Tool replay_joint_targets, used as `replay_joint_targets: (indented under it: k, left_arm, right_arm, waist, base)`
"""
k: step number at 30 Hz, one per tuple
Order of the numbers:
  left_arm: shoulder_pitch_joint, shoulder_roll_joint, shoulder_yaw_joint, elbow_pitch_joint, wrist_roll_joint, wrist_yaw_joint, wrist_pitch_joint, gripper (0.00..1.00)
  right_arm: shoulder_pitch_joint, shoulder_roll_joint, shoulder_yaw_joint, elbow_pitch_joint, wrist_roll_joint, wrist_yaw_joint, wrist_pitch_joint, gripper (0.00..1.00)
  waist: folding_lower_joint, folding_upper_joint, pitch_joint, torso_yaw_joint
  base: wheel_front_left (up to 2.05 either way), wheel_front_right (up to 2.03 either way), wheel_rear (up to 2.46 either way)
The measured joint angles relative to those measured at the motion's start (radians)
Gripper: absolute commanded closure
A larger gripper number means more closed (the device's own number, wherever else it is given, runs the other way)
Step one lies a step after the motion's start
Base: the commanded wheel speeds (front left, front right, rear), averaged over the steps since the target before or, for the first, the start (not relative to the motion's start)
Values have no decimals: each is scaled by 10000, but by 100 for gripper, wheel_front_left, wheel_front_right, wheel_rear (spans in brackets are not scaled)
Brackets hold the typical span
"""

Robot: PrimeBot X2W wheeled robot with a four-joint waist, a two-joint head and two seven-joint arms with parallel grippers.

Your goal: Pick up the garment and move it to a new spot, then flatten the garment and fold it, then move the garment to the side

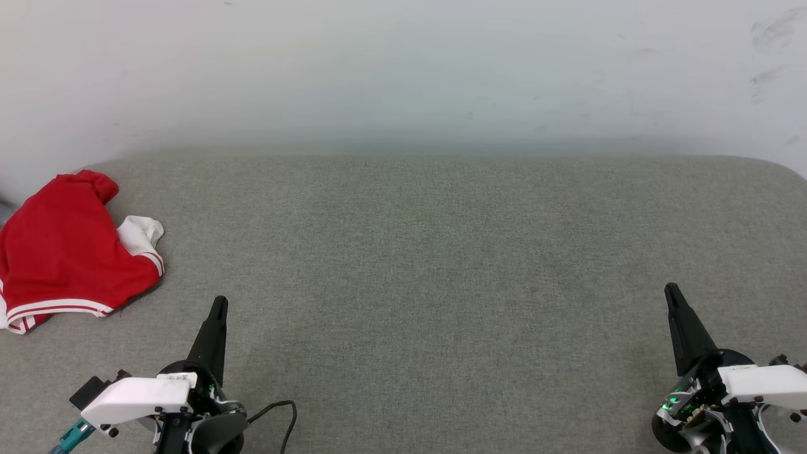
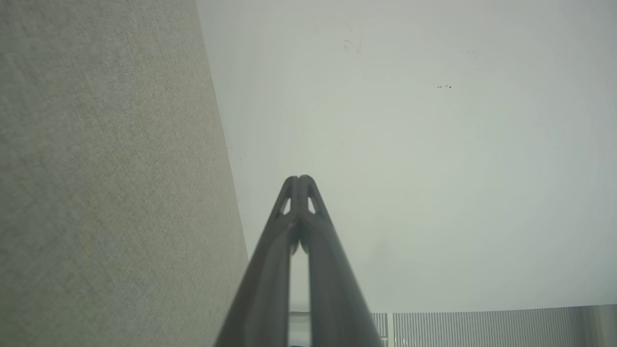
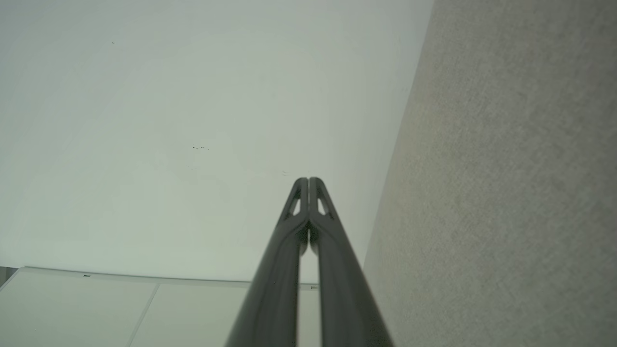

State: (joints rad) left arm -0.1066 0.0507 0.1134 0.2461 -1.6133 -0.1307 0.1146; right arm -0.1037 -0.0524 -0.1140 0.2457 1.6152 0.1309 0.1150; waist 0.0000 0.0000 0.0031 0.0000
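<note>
Shirt [image 1: 63, 252] lies bunched at far-left edge of grey pad [image 1: 441, 265], well apart from both grippers. Left gripper [image 1: 219, 304] & right gripper [image 1: 672, 291]: fingers pressed together, holding nothing. Cloth prob. soft, light, floppy; best pinched at the striped hem w/ left.

Grey fabric-covered desk [image 1: 441, 265], rounded at its far right corner, set against a plain white wall [image 1: 403, 63]. Dark scuffs [image 1: 775, 25] mark the wall above that corner. Lighting even, diffuse. Adjoining the wall: ribbed panel [image 2: 482, 330]; pale seamed panels [image 3: 144, 313].
</note>
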Motion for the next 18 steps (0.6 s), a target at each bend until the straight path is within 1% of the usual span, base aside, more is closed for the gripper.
replay_joint_targets:
  k: [18]
  left_arm:
    - [0,0,2,0,0,-2,0,100]
  right_arm:
    - [0,0,0,0,0,0,0,100]
  waist:
    - [-1,0,0,0]
  base:
    - [0,0,0]
